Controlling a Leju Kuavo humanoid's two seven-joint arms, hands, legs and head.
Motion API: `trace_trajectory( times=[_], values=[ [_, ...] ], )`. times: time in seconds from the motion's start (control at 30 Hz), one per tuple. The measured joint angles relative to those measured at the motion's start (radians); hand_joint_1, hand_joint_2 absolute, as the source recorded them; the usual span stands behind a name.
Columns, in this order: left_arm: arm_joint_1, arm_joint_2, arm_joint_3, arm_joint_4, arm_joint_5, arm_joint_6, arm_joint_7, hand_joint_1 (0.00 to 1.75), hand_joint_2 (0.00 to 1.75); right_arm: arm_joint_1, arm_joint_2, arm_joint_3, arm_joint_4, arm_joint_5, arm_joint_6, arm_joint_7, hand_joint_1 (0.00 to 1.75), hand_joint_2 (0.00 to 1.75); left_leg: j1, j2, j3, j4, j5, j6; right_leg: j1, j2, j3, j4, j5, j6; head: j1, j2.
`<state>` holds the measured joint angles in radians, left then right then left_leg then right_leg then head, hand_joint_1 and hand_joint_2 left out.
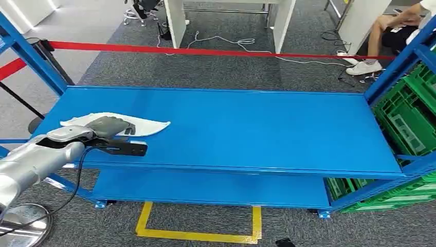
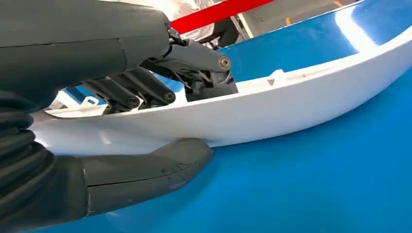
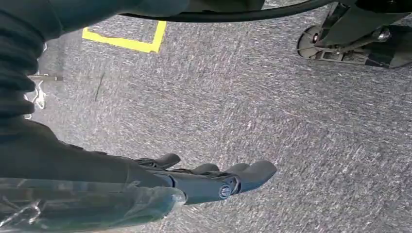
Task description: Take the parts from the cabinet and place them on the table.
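A long, curved white part [image 1: 149, 125] lies on the left side of the blue cabinet's upper shelf. My left hand [image 1: 105, 128] grips it near its middle, reaching in from the shelf's left front corner. In the left wrist view the dark fingers [image 2: 194, 58] hook over the upper edge of the white part [image 2: 291, 104], and the thumb [image 2: 145, 167] presses against its underside just above the blue surface. My right hand [image 3: 194, 179] hangs over grey carpet with its fingers stretched out, holding nothing.
Green crates [image 1: 411, 118] are stacked in the blue rack at the right. A lower blue shelf [image 1: 205, 188] runs under the upper shelf. Red barrier tape [image 1: 205, 51] crosses behind the cabinet. A person [image 1: 396, 25] sits at the back right. Yellow floor marking [image 1: 198, 234] lies in front.
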<state>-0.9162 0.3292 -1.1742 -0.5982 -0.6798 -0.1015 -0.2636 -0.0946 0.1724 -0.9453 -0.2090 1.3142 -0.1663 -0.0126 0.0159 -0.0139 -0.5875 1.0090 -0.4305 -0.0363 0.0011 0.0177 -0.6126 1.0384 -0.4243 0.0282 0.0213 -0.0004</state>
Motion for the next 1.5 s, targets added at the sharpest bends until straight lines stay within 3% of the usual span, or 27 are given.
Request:
trace_trajectory(
  times=[0.13, 0.4, 0.47, 0.57, 0.67, 0.73, 0.9, 1.0, 1.23, 1.5],
  values=[
    [0.01, -0.001, 0.017, 0.0, 0.003, 0.013, 0.0, 1.75, 1.75, 0.0, 0.0, 0.0, 0.0, 0.0, 0.0, 0.0, 0.0, 1.75, 0.0, 0.0, 0.0, 0.0, 0.0, 0.0, 0.0, 0.0, 0.0, 0.0, 0.0, 0.0, 0.0, 0.0],
    [0.08, -0.016, 0.138, -0.011, -0.002, 0.153, -0.016, 1.75, 1.75, 0.0, 0.0, -0.001, 0.0, -0.002, -0.001, -0.002, 0.0, 1.75, 0.0, 0.0, 0.0, 0.0, 0.0, 0.0, 0.0, 0.0, -0.001, 0.0, 0.0, 0.0, 0.0, 0.0],
    [0.119, -0.019, 0.184, -0.041, -0.012, 0.236, -0.067, 1.75, 1.75, 0.0, 0.0, -0.001, 0.0, 0.001, -0.001, -0.005, 0.0, 1.75, 0.0, 0.0, 0.0, 0.0, 0.0, 0.0, -0.001, 0.001, -0.001, 0.0, 0.0, 0.0, 0.0, 0.0],
    [0.246, -0.035, 0.324, -0.171, -0.044, 0.398, -0.167, 1.75, 1.75, 0.001, 0.0, -0.001, 0.0, 0.008, -0.001, -0.006, 0.0, 1.75, -0.001, 0.001, -0.001, 0.0, 0.0, 0.0, -0.001, 0.001, -0.002, 0.0, 0.0, 0.001, 0.0, 0.0],
    [0.372, -0.075, 0.472, -0.303, -0.037, 0.447, -0.221, 1.75, 1.75, -0.002, 0.0, -0.001, 0.0, 0.012, -0.001, -0.006, 0.0, 1.75, -0.001, 0.001, -0.003, 0.0, -0.001, 0.0, -0.001, 0.002, -0.004, 0.0, -0.001, 0.001, 0.0, 0.0],
    [0.452, -0.12, 0.56, -0.406, 0.023, 0.468, -0.281, 1.75, 1.75, 0.0, 0.0, -0.001, 0.0, 0.018, -0.001, -0.006, 0.0, 1.75, -0.003, 0.004, -0.003, 0.0, -0.003, 0.002, -0.002, 0.005, -0.005, -0.001, -0.001, 0.001, 0.0, 0.0],
    [0.613, -0.222, 0.721, -0.643, 0.218, 0.419, -0.378, 1.75, 1.75, 0.0, 0.0, -0.001, 0.0, 0.023, -0.002, -0.006, 0.0, 1.75, -0.003, 0.004, -0.006, 0.0, -0.003, 0.002, -0.003, 0.005, -0.008, -0.001, -0.001, 0.001, -0.001, 0.0],
    [0.679, -0.274, 0.78, -0.758, 0.3, 0.377, -0.397, 1.75, 1.75, 0.0, 0.0, -0.001, 0.0, 0.026, -0.002, -0.004, 0.0, 1.75, -0.003, 0.004, -0.006, 0.0, -0.003, 0.002, -0.003, 0.005, -0.008, -0.001, -0.001, 0.001, 0.0, 0.0],
    [0.76, -0.347, 0.847, -0.894, 0.411, 0.339, -0.429, 1.75, 1.75, 0.0, 0.0, -0.001, 0.0, 0.027, -0.004, -0.001, 0.0, 1.75, -0.003, 0.004, -0.007, 0.0, -0.003, 0.002, -0.003, 0.004, -0.008, -0.001, -0.001, 0.001, 0.0, 0.0],
    [0.888, -0.449, 0.89, -1.041, 0.668, 0.281, -0.434, 1.75, 1.75, 0.002, 0.0, -0.001, 0.0, 0.017, -0.017, 0.006, 0.0, 1.75, -0.003, 0.004, -0.007, 0.0, -0.004, 0.003, -0.003, 0.003, -0.008, -0.001, -0.001, 0.002, 0.0, 0.0]
  ],
)
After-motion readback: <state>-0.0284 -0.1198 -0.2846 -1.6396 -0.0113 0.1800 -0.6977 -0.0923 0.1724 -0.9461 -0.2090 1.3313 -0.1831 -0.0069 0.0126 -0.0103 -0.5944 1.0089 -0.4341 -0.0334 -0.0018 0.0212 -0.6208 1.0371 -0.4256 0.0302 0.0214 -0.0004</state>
